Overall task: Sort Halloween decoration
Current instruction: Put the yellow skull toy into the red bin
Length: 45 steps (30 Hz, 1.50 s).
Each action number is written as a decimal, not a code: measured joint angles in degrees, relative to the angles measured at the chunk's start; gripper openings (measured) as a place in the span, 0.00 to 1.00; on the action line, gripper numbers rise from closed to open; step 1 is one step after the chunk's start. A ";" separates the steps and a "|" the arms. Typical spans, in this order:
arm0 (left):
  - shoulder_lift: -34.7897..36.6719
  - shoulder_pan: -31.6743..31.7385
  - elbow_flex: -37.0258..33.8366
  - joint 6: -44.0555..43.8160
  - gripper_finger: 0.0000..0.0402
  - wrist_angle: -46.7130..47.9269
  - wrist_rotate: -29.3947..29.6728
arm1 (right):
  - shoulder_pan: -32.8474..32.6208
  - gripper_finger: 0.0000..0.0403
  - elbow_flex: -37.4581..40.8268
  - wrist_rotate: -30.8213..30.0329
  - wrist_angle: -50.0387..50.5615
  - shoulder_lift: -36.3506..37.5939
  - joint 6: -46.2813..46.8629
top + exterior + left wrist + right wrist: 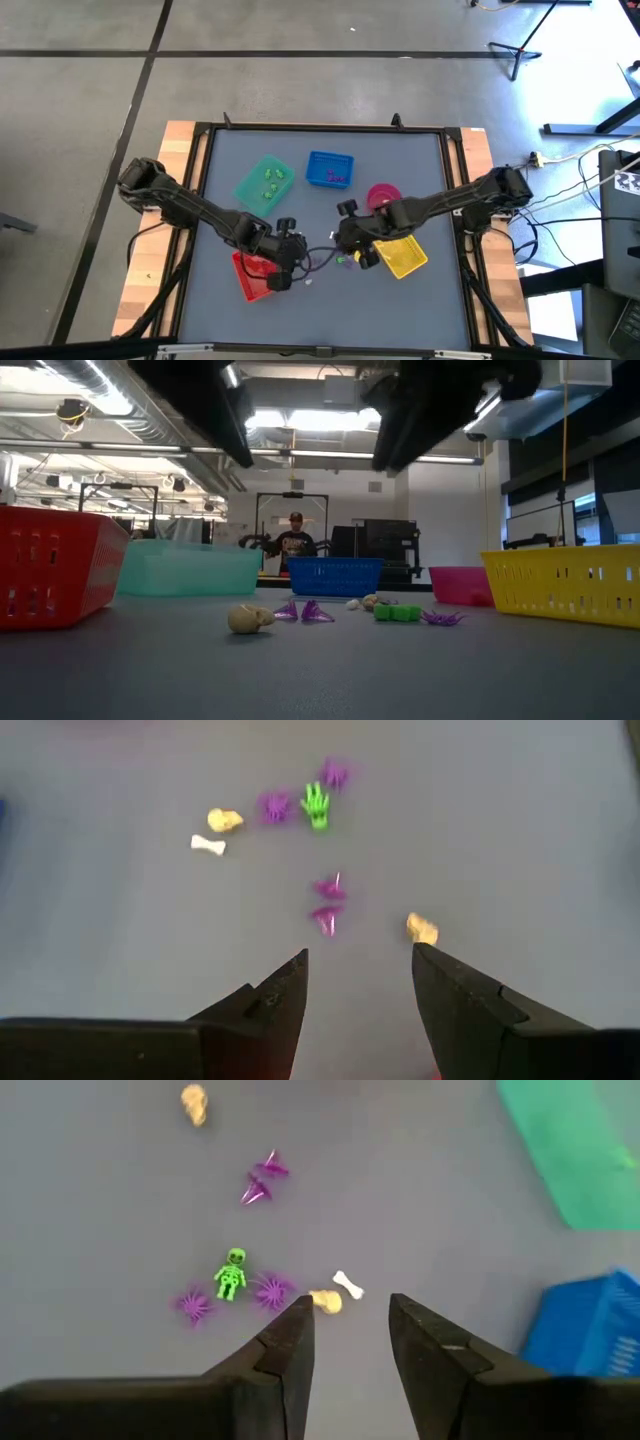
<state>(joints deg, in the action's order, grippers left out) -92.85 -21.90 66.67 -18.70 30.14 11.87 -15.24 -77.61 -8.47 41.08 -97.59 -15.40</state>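
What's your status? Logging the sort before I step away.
Left gripper open, empty, above loose trinkets. Right gripper open, empty, near white bone. Trinkets scattered mid-table between red tray and yellow tray. Nothing blocking.

Grey table top (pixel 300 170) framed in black, with pale wood strips along its side edges; on it a red tray (pixel 252 276), a teal-green tray (pixel 264 182), a blue tray (pixel 329 169), a yellow tray (pixel 404 256) and a pink bowl (pixel 383 196). Loose trinkets: bright green skeleton (pixel 231 1274), purple spiders (pixel 272 1291), purple cones (pixel 262 1178), cream-yellow skulls (pixel 194 1104), white bone (pixel 348 1285). Both arms (pixel 190 208) are dark, near black.
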 joint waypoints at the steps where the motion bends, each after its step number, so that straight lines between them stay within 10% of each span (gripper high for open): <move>1: 0.97 0.03 -2.22 -0.68 0.41 -3.35 0.01 | 0.47 0.33 -0.01 0.85 -0.50 -0.87 -0.81; 19: 3.36 0.14 -14.24 -6.33 0.41 -19.31 -0.38 | 3.05 0.33 0.02 2.88 -2.93 -17.02 -19.22; 45: 3.34 0.14 -14.22 -6.40 0.41 -20.91 -0.38 | 3.05 0.33 -7.80 -1.20 9.43 -18.29 -11.08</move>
<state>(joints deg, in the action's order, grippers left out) -89.52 -21.76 52.45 -25.10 9.23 11.49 -12.19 -85.41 -9.67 50.52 -115.87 -26.48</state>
